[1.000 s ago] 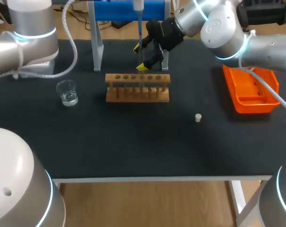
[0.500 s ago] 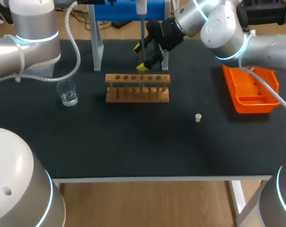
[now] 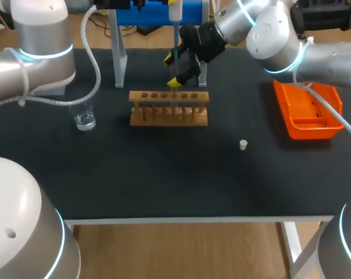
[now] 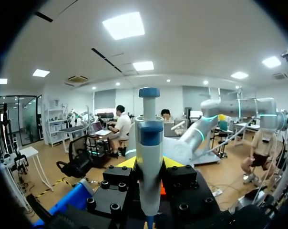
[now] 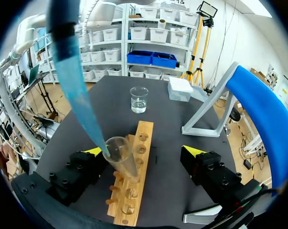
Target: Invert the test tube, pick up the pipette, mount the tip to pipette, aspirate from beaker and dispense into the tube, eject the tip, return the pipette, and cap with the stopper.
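Note:
My left gripper (image 4: 149,164) is shut on the white and blue pipette (image 4: 149,143), held upright. In the head view the pipette (image 3: 175,10) hangs over the back of the table. Its long blue tip (image 5: 79,95) reaches down into the mouth of the clear test tube (image 5: 124,160), which stands mouth up in the wooden rack (image 3: 168,108). My right gripper (image 5: 143,157) is open wide around the tube, one finger (image 5: 92,151) close beside it and not touching. The beaker (image 3: 82,114) with water stands left of the rack. The small white stopper (image 3: 243,145) lies to the right.
An orange bin (image 3: 308,109) sits at the right edge. A blue-topped pipette stand (image 3: 118,52) rises behind the rack. A white box (image 5: 180,88) lies beyond the beaker (image 5: 138,99).
My left arm has shifted a little, carrying the pipette slightly to the right above the tube. The right arm and the things on the table have stayed put.

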`<state>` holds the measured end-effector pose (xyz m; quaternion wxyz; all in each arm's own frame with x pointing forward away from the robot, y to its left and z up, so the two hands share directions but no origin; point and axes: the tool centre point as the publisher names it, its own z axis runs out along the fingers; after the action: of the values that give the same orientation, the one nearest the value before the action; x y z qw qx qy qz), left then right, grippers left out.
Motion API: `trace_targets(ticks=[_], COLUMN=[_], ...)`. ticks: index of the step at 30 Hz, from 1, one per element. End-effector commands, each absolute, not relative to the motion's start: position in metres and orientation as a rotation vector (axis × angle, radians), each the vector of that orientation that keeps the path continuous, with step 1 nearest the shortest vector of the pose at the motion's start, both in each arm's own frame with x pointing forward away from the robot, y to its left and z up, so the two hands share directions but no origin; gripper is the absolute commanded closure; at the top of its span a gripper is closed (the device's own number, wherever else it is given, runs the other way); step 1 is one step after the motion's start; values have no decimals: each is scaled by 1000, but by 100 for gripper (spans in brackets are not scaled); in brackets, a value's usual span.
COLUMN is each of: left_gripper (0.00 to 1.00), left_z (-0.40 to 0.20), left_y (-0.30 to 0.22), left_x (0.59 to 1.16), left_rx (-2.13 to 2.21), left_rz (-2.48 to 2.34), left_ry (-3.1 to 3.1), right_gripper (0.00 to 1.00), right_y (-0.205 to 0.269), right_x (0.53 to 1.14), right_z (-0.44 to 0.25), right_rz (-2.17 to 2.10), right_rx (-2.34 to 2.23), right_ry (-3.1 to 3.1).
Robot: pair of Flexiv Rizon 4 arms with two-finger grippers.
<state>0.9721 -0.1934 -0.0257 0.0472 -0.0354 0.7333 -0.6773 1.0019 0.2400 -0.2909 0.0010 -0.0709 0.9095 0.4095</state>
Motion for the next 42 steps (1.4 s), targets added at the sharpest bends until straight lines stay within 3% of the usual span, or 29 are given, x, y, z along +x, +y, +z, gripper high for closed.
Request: trace_targets(ticks=[1, 42], left_gripper=[100, 100], left_z=[-25, -27], left_y=[-193, -192], left_x=[968, 994], left_rx=[-117, -106], left_rz=[-2058, -2038], left_ry=[2235, 2246], right_gripper=[0, 0], right_y=[239, 239], right_x=[1002, 1002], right_z=[-289, -289], right_rz=[1281, 1281], right_rx=[-224, -224], right_ry=[2861, 2861])
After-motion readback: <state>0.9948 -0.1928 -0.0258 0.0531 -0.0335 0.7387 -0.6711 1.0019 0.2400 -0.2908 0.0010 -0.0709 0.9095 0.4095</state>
